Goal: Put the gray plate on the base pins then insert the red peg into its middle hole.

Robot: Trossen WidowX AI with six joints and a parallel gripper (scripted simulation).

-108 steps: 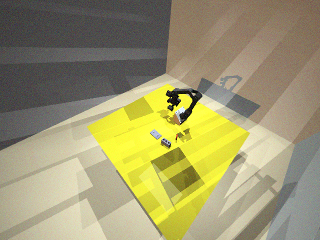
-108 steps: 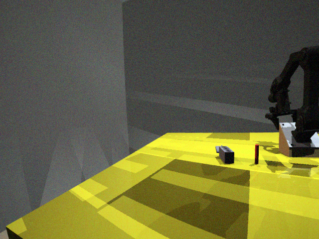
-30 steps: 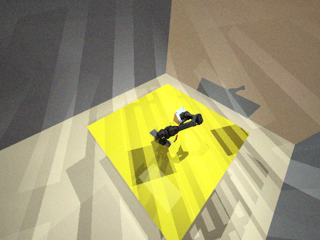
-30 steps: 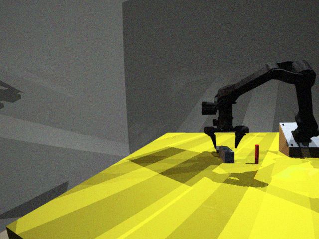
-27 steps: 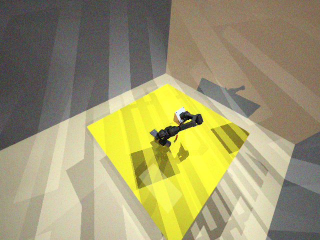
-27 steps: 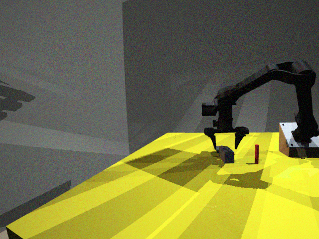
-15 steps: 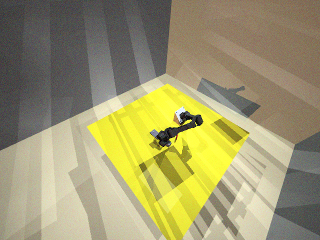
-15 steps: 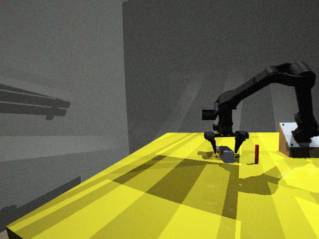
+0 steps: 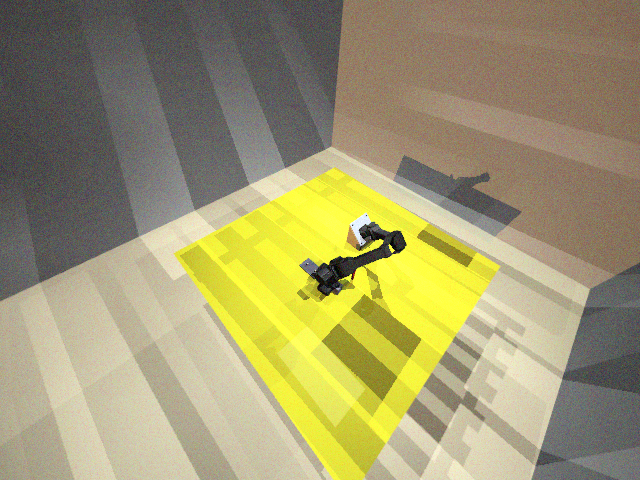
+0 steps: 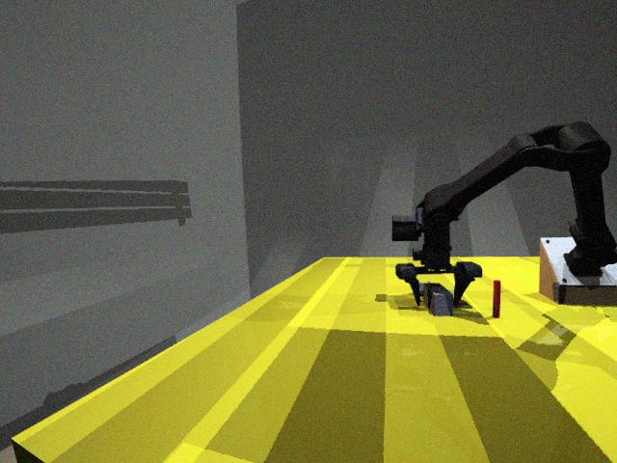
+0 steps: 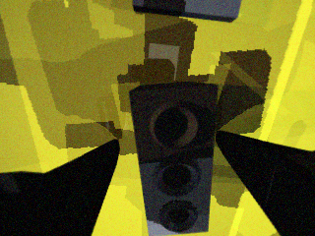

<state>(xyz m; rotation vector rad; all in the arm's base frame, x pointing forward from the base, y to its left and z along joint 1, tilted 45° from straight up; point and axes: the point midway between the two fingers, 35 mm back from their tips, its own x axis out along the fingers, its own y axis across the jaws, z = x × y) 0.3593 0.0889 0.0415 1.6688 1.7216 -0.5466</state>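
The gray plate (image 11: 153, 174) (image 10: 442, 305), a bar with three round holes in a row, lies on the yellow table. My gripper (image 11: 167, 140) (image 10: 437, 304) is open, pointing straight down, low over the table with one finger on each side of the plate. The right fingertip in the wrist view looks close to the plate's edge, and a gap shows at the left one. The base (image 9: 308, 266) (image 11: 212, 9) stands apart from the plate; only its near edge shows in the wrist view. The red peg (image 10: 496, 299) (image 9: 353, 275) stands upright beside the gripper, toward the arm's mount.
The arm's mount, a box with a white sloping top (image 9: 356, 227) (image 10: 550, 258), stands behind the peg. The arm reaches from it over the yellow table (image 9: 289, 217) (image 10: 239, 348). Dark shadows fall around the gripper and plate.
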